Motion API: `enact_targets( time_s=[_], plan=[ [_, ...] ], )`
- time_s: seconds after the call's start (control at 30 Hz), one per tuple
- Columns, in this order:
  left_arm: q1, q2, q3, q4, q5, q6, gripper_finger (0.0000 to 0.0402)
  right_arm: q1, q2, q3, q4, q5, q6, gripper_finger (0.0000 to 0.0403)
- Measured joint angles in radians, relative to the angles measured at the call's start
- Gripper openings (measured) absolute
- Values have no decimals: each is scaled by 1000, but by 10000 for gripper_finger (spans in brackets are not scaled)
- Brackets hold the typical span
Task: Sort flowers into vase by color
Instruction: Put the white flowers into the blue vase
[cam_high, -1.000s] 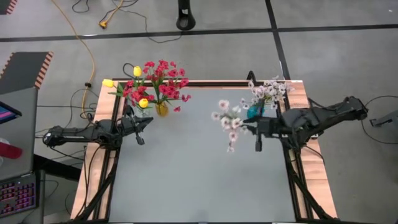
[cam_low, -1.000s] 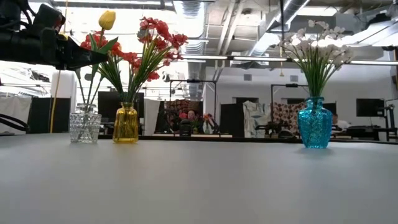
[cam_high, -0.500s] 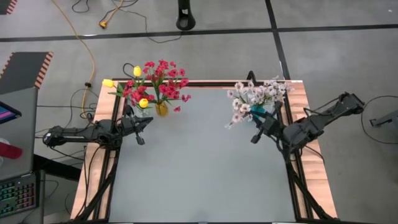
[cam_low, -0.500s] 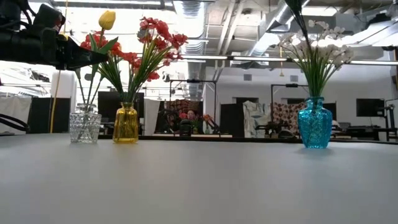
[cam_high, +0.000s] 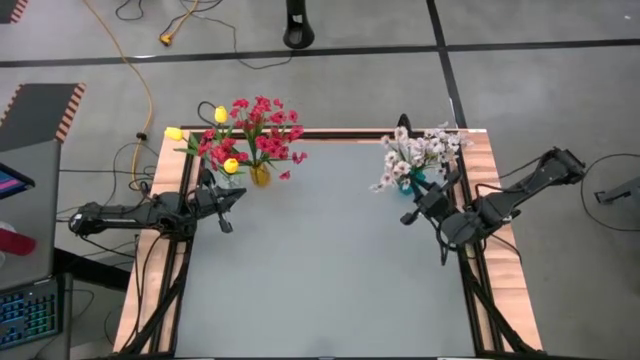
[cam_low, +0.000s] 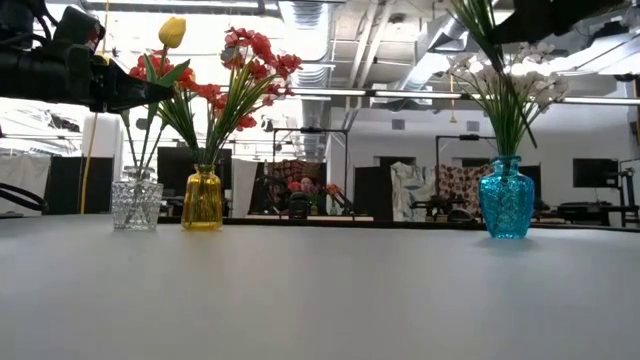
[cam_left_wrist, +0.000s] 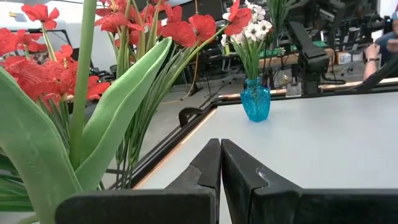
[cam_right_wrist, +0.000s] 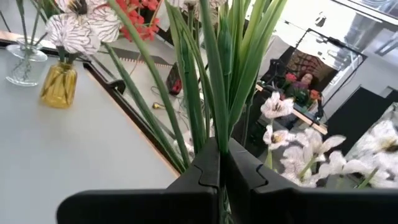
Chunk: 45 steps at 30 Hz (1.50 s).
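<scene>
My right gripper is shut on a white-blossomed spray, held above the table beside the blue vase. That vase holds more white flowers. In the low view the held green stems come in from the top edge next to the gripper. Red-pink sprays stand in the amber vase, and yellow tulips stand in the clear glass vase. My left gripper is shut and empty, hovering near those two vases. My right gripper pinches the white spray's bundle of green stems between its two fingers. The fingers lie across the stems. The spray is lifted clear of the table, its stems near upright and its blossoms fanning out beyond the fingers.
The three vases stand along the table's far edge, two at the far left corner and the blue one at the far right. The grey tabletop lies between the arms. Beyond it are cables on the floor and room furniture.
My right gripper has carried the white spray from over the table's middle-right toward the far right corner, up to the blue vase, and has turned so that the spray stands more upright. The blossoms now sit beside the vase's own flowers. The left arm has kept still.
</scene>
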Motion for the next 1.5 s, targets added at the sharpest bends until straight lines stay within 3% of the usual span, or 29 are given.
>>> enact_targets(
  time_s=[0.2, 0.3, 0.43, 0.67, 0.77, 0.9, 1.03, 1.2, 1.5],
  plan=[
    [0, 0, 0, 0, 0, -2, 0, 0, 2, -10, 14, -2, 34, 32],
    [0, 0, 0, 0, 0, -2, 0, 0, 3, -10, 46, -51, 21, 33],
    [0, 0, 0, 1, 0, -2, 0, -1, 12, -10, 139, -182, -49, 32],
    [0, 0, 0, 1, 1, -21, 0, -65, 54, -10, 534, -485, -440, 33],
    [0, 0, 0, 1, 1, -26, 0, -93, 20, -10, 574, -564, -516, 31],
    [0, 0, 0, 1, 1, -16, 0, -113, -72, -20, 486, -589, -461, 31],
    [0, 0, 0, 1, 1, -10, 0, -126, -167, -133, 544, -619, -447, 30],
    [0, 0, 1, 1, 1, -10, 0, -125, -297, -243, 631, -587, -514, 30],
    [0, 0, 1, 1, 1, -18, 0, -125, -419, -251, 578, -511, -568, 30]
  ],
)
